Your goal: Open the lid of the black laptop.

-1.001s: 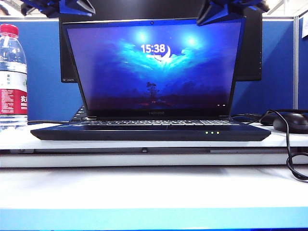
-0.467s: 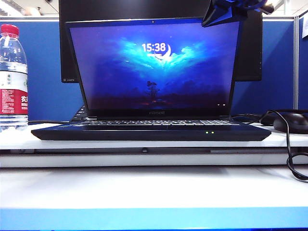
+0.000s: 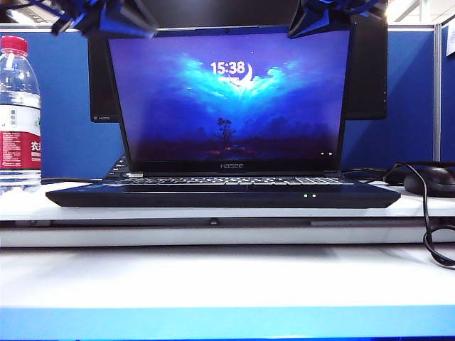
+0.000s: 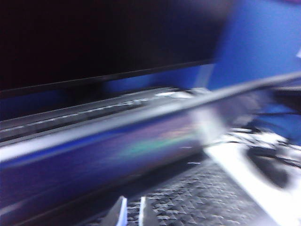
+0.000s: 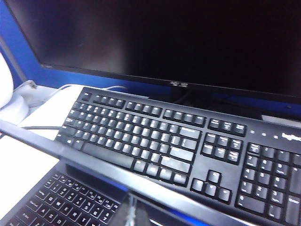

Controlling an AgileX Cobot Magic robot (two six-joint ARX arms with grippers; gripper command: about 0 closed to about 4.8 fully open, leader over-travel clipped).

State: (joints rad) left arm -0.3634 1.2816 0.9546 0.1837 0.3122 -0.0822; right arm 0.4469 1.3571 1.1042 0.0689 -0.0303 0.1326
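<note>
I am finding the black laptop (image 3: 224, 193) sitting at the middle of the white table (image 3: 227, 273), its long axis running from 9 to 3 o'clock in the exterior view and its front edge facing 6 o'clock toward the camera. The lid (image 3: 229, 96) is standing nearly upright, screen lit and facing 6 o'clock.

My left claw (image 3: 106, 15) is hovering at the lid's top corner near 11 o'clock; my right claw (image 3: 323, 18) is at the top corner near 1 o'clock. I cannot tell whether the left claw is spread or pressed together: it is cropped, and the left wrist view is blurred. The right claw is pressed together.

I am judging the opening nearly complete. Risk: pushing the lid further toward 12 o'clock could knock it against the monitor (image 3: 368, 71) just behind, or tip the base. Uneven pressure at the two corners could twist the panel.
</note>
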